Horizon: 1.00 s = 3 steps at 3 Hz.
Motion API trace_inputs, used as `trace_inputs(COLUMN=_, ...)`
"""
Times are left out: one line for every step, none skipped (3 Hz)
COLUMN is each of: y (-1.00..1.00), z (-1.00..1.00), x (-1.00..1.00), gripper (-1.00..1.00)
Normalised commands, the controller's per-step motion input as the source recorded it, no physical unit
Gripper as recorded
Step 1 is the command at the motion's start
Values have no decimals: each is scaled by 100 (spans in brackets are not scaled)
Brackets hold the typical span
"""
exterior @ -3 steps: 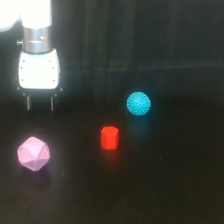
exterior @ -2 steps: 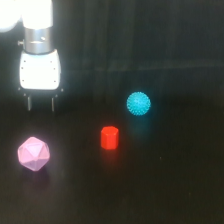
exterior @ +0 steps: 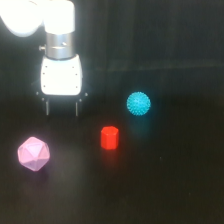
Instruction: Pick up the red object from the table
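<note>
While the hand [exterior: 62,108] hangs in the upper left with its two fingers parted and holding nothing, the red object [exterior: 109,138] stands mid-frame on the counter [exterior: 175,190], where an off-centre descent could topple it.

Legible text, labels, brands, numbers, signs: none. No readable marking appears on any object, on the arm's white housing, or on the black table surface.

Bright red object [exterior: 109,138], pink polyhedron [exterior: 34,153], teal bumpy ball [exterior: 138,103], black table [exterior: 175,180], white gripper [exterior: 62,108].
</note>
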Motion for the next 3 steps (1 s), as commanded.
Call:
trace_inputs(y=-42, z=-28, x=52, gripper=80)
trace_inputs(y=-97, z=-3, x=96, gripper=100)
trace_inputs(y=-100, z=-37, x=60, gripper=84)
